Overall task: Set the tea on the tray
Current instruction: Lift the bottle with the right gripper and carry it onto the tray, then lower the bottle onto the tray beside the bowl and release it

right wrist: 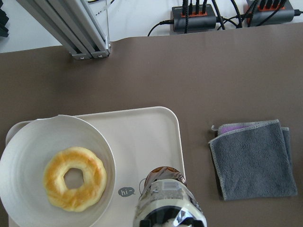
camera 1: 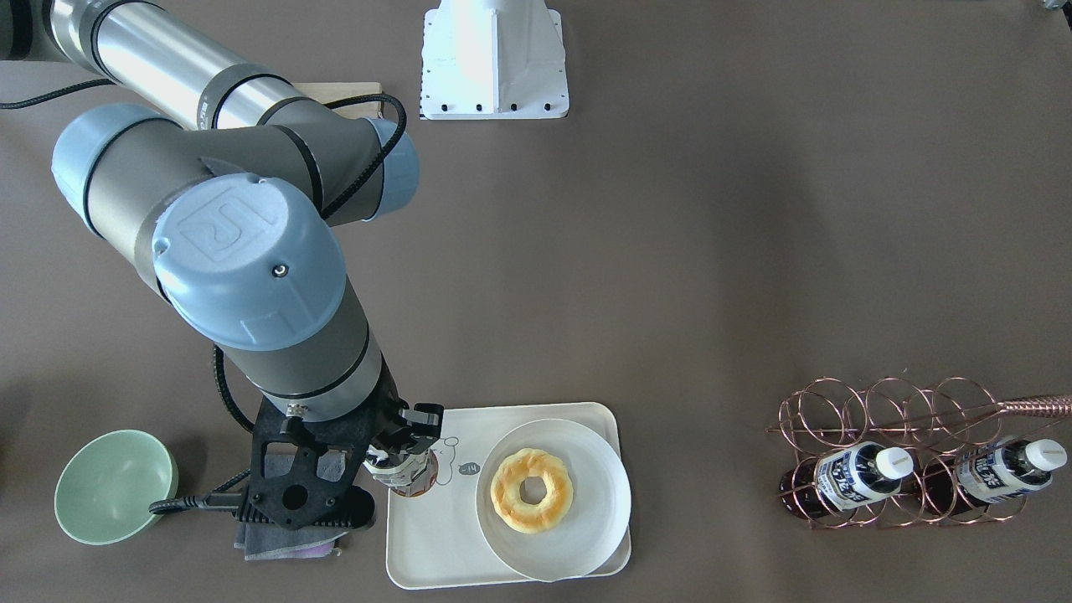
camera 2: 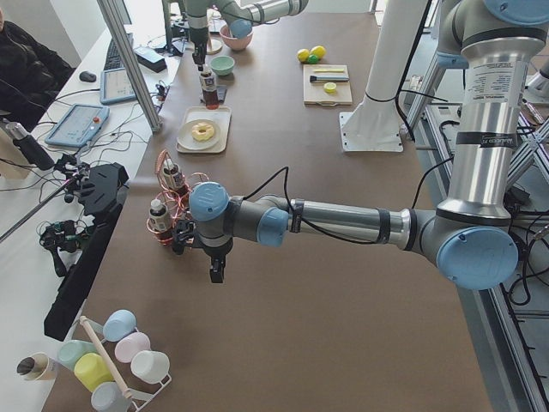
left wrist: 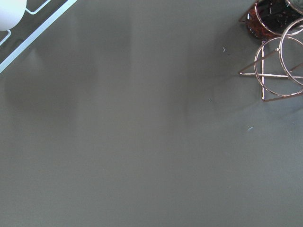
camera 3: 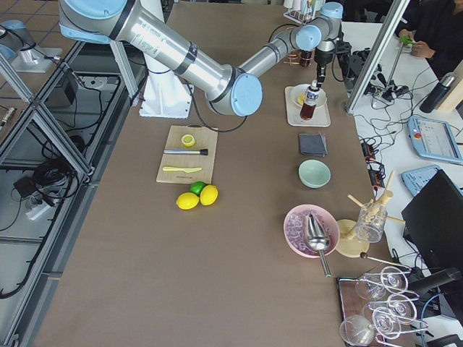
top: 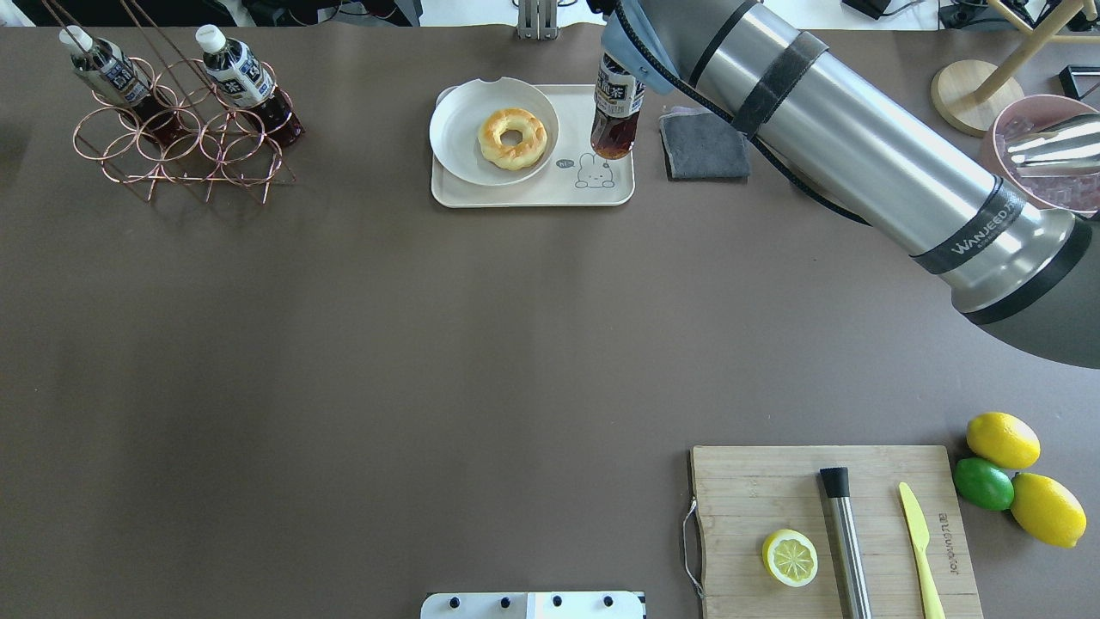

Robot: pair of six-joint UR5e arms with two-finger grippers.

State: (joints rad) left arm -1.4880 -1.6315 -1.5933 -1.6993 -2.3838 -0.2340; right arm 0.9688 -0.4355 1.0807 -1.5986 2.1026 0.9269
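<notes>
The right hand (camera 1: 408, 437) is closed on the top of the tea (top: 614, 116) and holds it upright at the right end of the tray (top: 533, 193). The bottle's base is over the tray's far right corner, just beyond the drawn bear (top: 594, 172). I cannot tell whether the base touches the tray. The tray lies at the far side of the surface (top: 430, 344). A plate (top: 455, 129) with a doughnut (top: 512, 137) fills its left part. A grey cloth (top: 705, 146) lies just right of the tray. Far to the left, a copper wire rack (top: 172, 146) holds two more bottles (top: 241, 73). The left hand (camera 2: 217, 273) hangs near the rack, pointing down; how far open it is, I cannot tell.
</notes>
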